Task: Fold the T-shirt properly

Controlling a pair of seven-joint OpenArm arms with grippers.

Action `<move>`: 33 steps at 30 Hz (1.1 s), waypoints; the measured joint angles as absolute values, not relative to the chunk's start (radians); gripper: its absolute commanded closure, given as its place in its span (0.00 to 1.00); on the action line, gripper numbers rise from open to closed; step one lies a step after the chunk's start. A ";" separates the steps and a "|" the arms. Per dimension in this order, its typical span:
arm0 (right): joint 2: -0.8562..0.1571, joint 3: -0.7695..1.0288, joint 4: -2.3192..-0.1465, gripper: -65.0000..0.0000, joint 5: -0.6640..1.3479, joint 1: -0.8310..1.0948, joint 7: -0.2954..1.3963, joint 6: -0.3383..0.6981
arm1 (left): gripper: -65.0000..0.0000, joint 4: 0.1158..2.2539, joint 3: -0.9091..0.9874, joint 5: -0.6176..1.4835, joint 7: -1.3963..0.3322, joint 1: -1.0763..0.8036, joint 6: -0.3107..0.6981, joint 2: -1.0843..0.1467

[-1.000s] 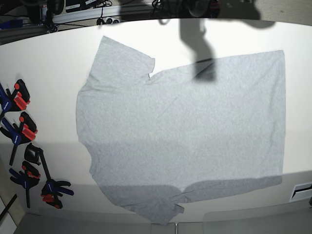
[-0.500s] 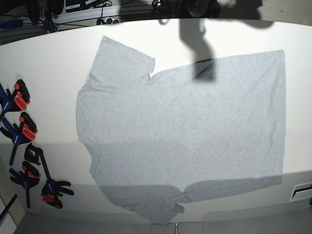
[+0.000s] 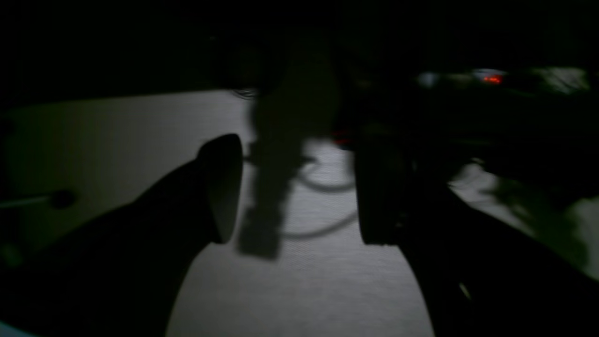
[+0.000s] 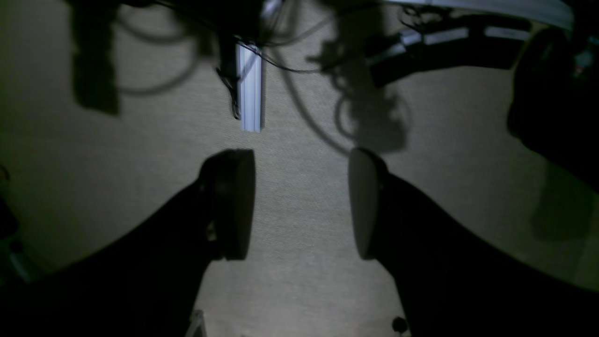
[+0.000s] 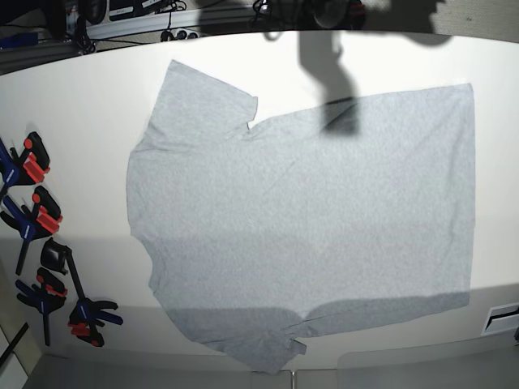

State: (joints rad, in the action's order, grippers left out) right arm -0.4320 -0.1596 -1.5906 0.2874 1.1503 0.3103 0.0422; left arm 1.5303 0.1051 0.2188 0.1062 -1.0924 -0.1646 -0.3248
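Base view: the T-shirt (image 5: 300, 227) lies flat, plain side up, on the white counter (image 5: 81, 105), clamps (image 5: 40, 243) near its left edge. Left wrist view: the left gripper (image 3: 297, 187) has its fingers (image 3: 224, 187) spread wide, holding nothing. Right wrist view: the right gripper (image 4: 302, 203) fingers (image 4: 234, 203) likewise stand apart, empty, above a bare surface.

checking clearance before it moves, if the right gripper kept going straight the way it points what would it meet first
Most likely bare surface: the right gripper, jaws apart and empty, points down at a plain matte surface with nothing between. A white bar lies further ahead. Depth is unclear, and the T-shirt is not in that wrist view.
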 measured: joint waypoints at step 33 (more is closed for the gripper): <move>-0.444 0.101 -2.237 0.54 0.103 1.110 0.527 0.219 | 0.47 1.896 0.106 -0.389 -0.051 -1.013 -0.370 -0.330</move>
